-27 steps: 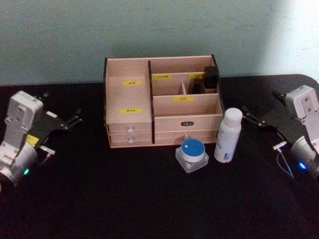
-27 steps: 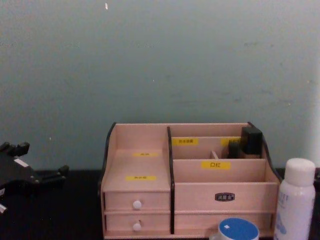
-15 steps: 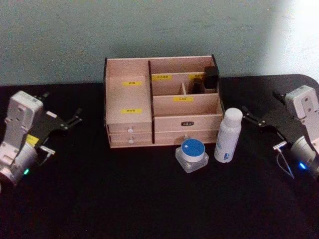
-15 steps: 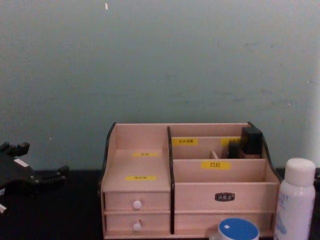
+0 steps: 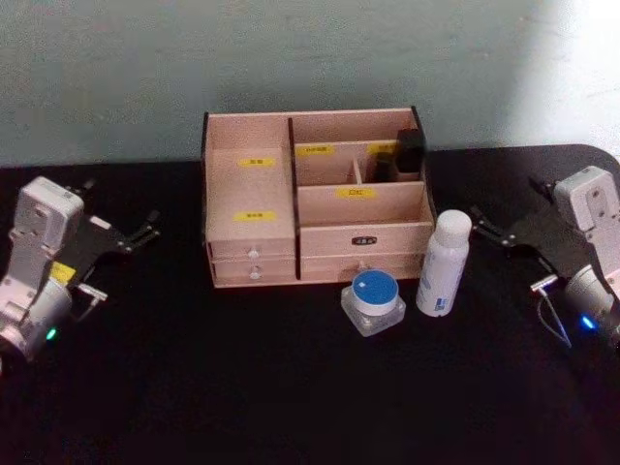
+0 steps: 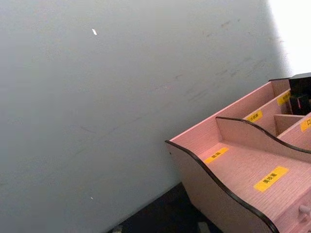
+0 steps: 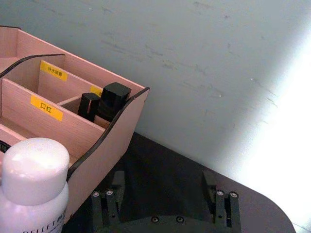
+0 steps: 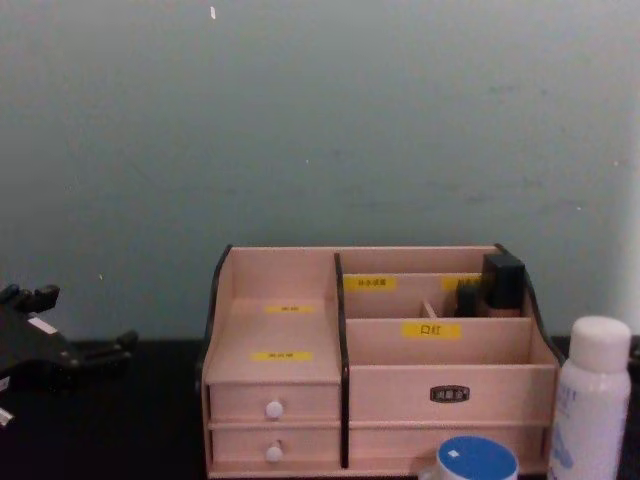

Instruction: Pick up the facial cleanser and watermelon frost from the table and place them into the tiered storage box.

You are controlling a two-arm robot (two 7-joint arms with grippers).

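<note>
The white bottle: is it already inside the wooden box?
No, the white bottle stands on the black table, outside the wooden box.

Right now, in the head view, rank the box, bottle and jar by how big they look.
1. box, clearly largest.
2. bottle, the taller of the other two.
3. jar, wider but shorter; these two look close in area.

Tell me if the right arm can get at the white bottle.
Probably yes: the right gripper, open, sits to the right of the white bottle with bare table between them; the tiered storage box stands on the other side.
</note>
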